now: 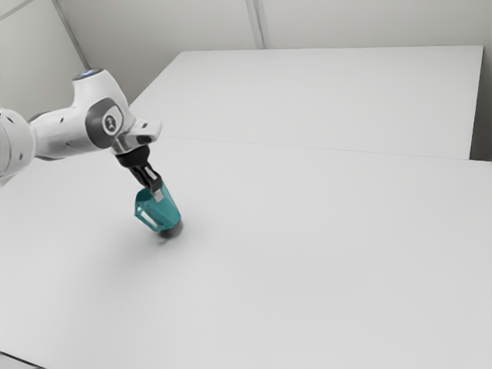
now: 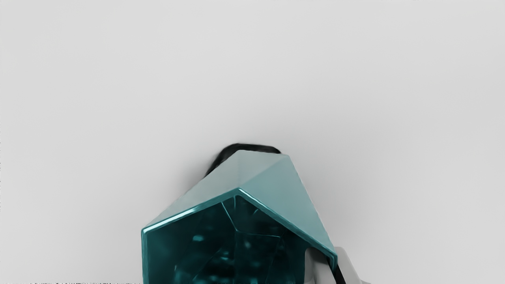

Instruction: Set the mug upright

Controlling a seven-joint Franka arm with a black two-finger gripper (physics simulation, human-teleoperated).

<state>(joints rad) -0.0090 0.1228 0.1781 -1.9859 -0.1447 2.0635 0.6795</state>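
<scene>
At the exterior view's left, my white arm point(image 1: 65, 132) reaches in from the edge, its hand angled down toward the exterior view's right. Next along comes my black gripper point(image 1: 157, 191), at the mouth end of the teal mug point(image 1: 167, 209). I've got the claw clamped on the mug's wall near the rim: in the wrist view, one pale finger point(image 2: 318, 266) sits inside the mouth and the other point(image 2: 348, 264) lies against the outside, with the wall pinched between them.

The mug is tilted, not upright. Its open, angular mouth faces up toward my hand, and the closed end points down and away, narrower in the wrist view, with a black edge point(image 2: 236, 146) showing past it. A dark patch point(image 1: 170, 231) lies right under that low end; I can't tell whether the mug touches the table.

Farther right, the white table point(image 1: 330, 246) spreads out, a thin line crossing it, with a pale wall point(image 1: 346, 23) behind.
</scene>
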